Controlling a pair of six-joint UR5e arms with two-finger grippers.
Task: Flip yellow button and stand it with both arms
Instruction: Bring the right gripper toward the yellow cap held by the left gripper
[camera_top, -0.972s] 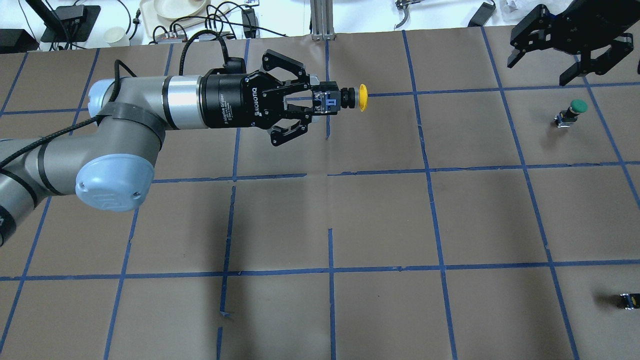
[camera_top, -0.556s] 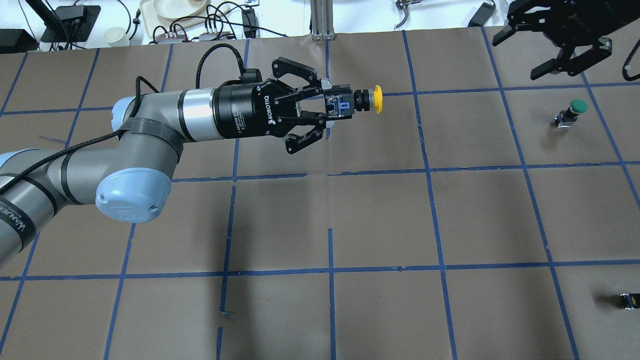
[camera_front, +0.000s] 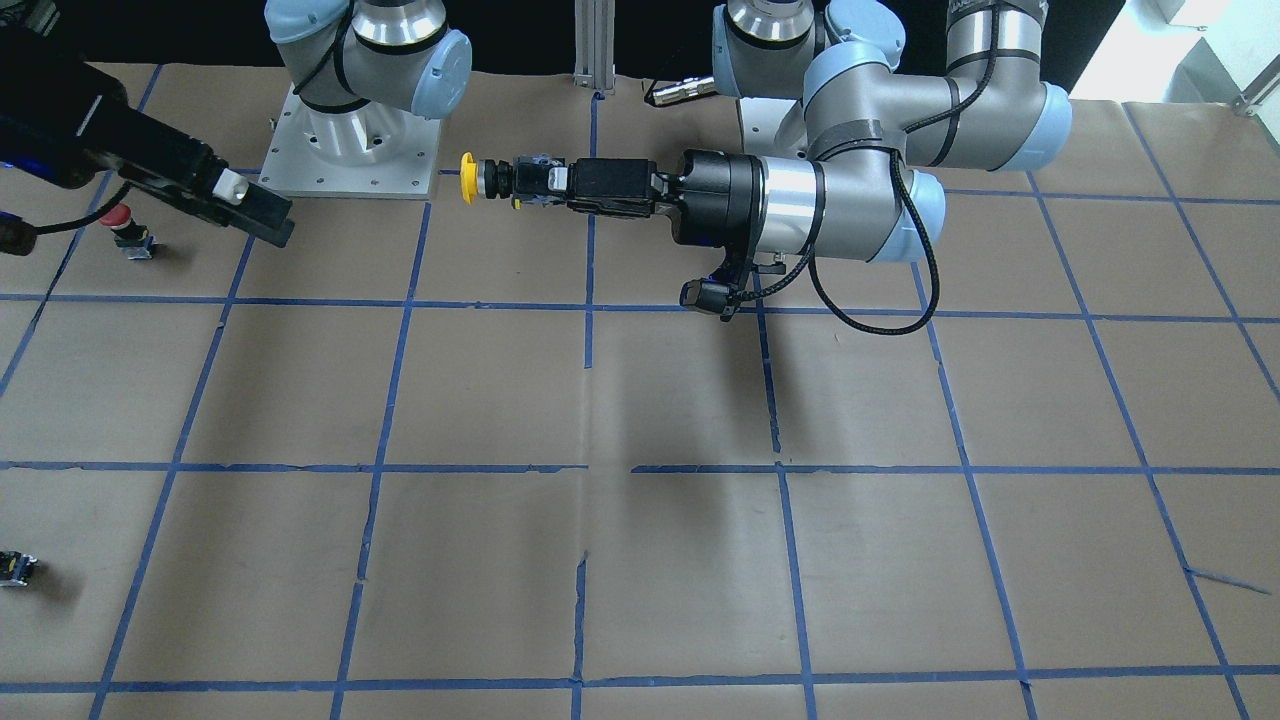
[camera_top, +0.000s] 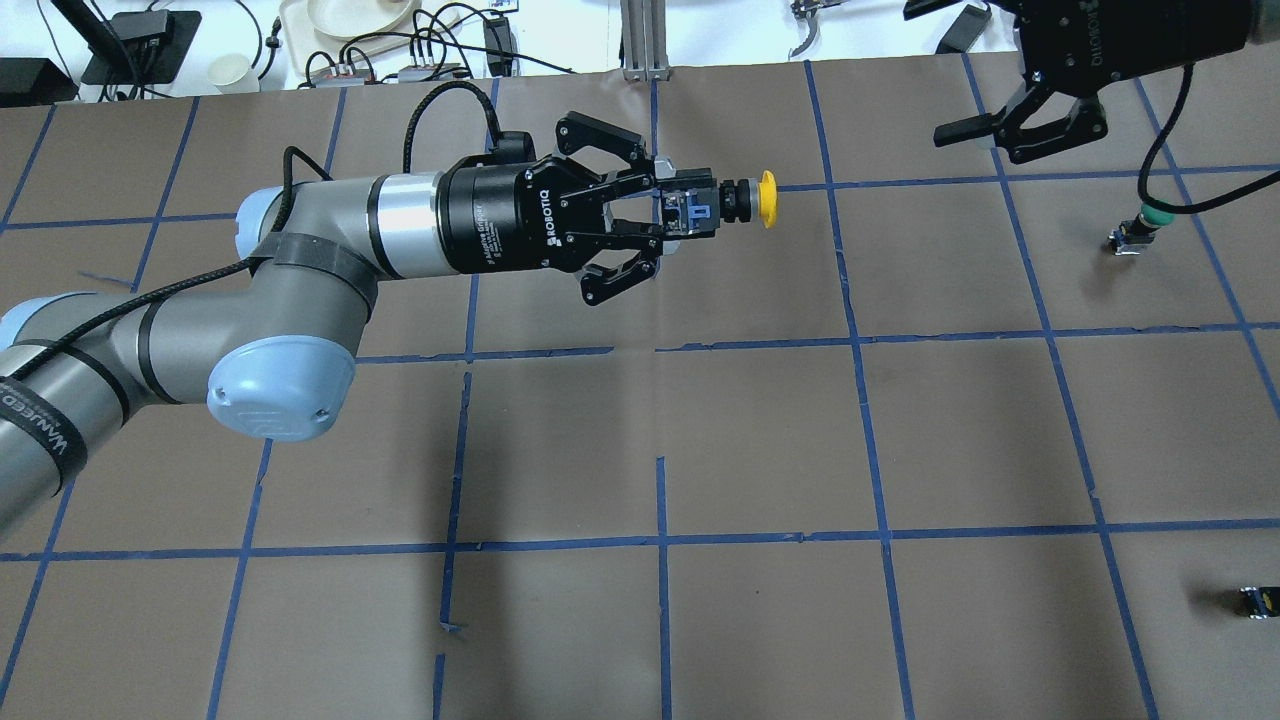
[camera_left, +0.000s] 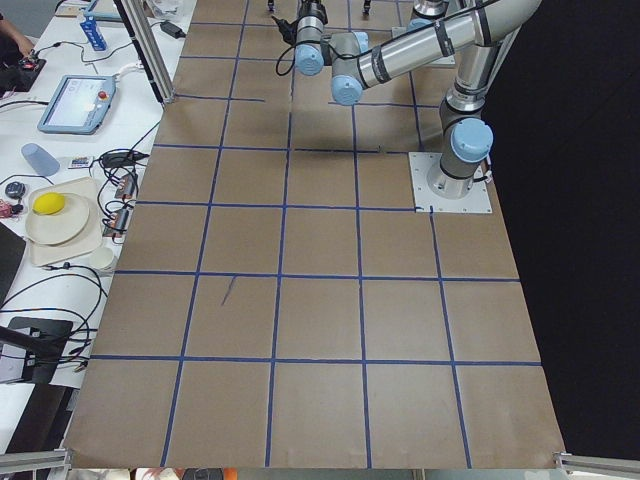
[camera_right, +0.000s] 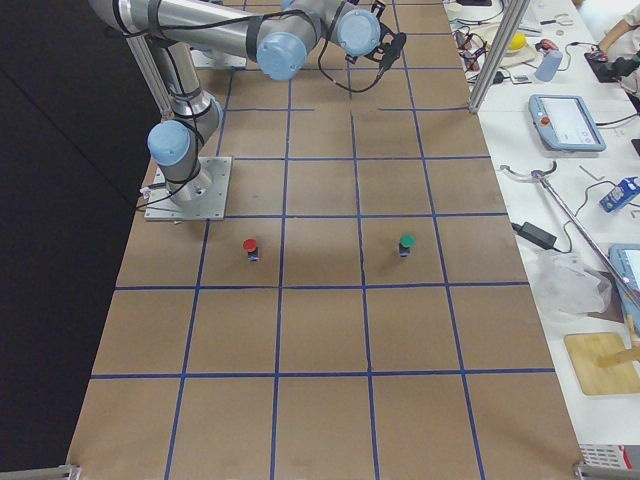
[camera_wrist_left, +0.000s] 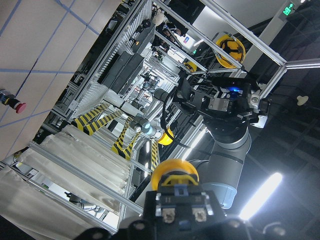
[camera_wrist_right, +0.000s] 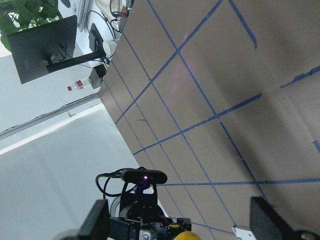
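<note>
My left gripper (camera_top: 668, 208) is shut on the black body of the yellow button (camera_top: 765, 199) and holds it level in the air, cap pointing toward the right arm. The front view shows the yellow button (camera_front: 467, 178) sticking out of the left gripper (camera_front: 560, 181). My right gripper (camera_top: 1000, 140) is open and empty, high at the far right, well apart from the button. In the right wrist view its fingers (camera_wrist_right: 95, 222) stand wide apart with the yellow cap (camera_wrist_right: 183, 235) far off between them. The left wrist view shows the cap (camera_wrist_left: 175, 173) facing the right gripper (camera_wrist_left: 231, 102).
A green-capped button (camera_top: 1152, 214) stands at the far right under the right arm's cable. A red-capped button (camera_front: 121, 217) stands near the right arm's base. This red-capped button stands at the near right. Cluttered benches lie beyond the table's far edge.
My left arm has moved right, carrying the yellow button with it. My right gripper has moved left and turned, staying open.
</note>
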